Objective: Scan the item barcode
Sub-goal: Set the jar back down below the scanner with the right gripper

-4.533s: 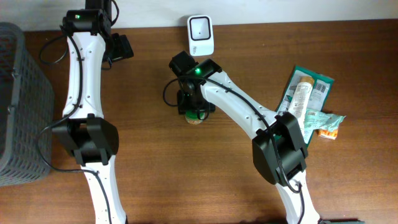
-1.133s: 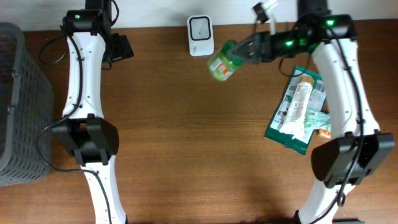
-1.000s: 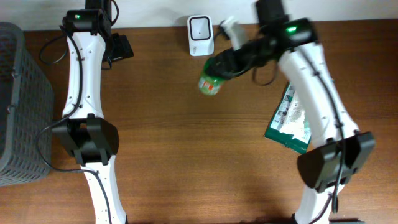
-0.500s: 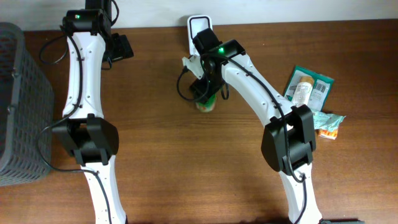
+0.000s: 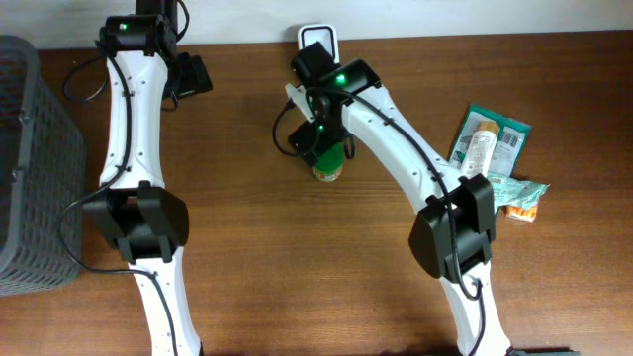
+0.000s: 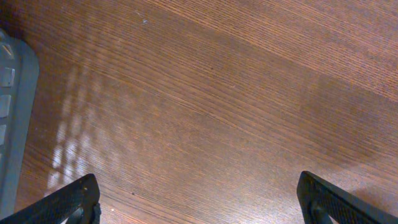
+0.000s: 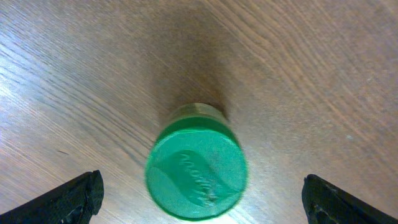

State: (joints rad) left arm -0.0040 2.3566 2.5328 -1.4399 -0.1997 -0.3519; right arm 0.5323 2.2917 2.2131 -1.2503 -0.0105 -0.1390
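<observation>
A bottle with a green cap (image 7: 196, 168) stands upright on the wooden table (image 5: 297, 267), in front of the white scanner (image 5: 318, 40) at the back edge. Directly above it hangs my right gripper (image 7: 202, 198), open, its dark fingertips (image 7: 78, 194) wide apart on either side of the cap and touching nothing. In the overhead view the right gripper (image 5: 318, 133) covers part of the bottle (image 5: 327, 172). At the back left, over bare wood, my left gripper (image 6: 199, 199) stands open and empty; from overhead it (image 5: 190, 75) sits near the wall.
A grey mesh basket (image 5: 30, 168) stands at the left edge, its corner (image 6: 9, 93) showing in the left wrist view. Green snack packets (image 5: 485, 148) and an orange packet (image 5: 521, 208) lie at the right.
My right arm swung the bottle from up near the scanner down to the table, stood it upright and opened its jaws off it. The left arm has not moved.
</observation>
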